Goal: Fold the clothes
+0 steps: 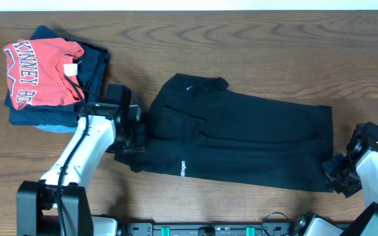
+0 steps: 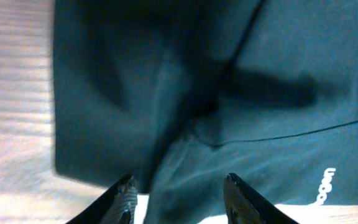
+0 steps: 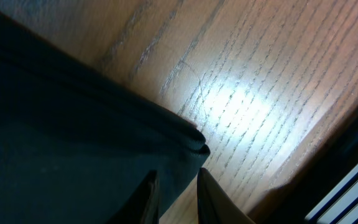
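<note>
Overhead looks straight down; both wrist cameras sit close above the same black garment [image 1: 241,137].

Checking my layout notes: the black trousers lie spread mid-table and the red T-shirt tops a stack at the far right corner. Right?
Not quite. The overhead view shows the red T-shirt topping a stack at the far left corner, not the right. The black trousers do lie spread mid-table.

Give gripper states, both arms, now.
Left gripper: open, above the black trousers.
Right gripper: slightly open at a corner of the black trousers.
</note>
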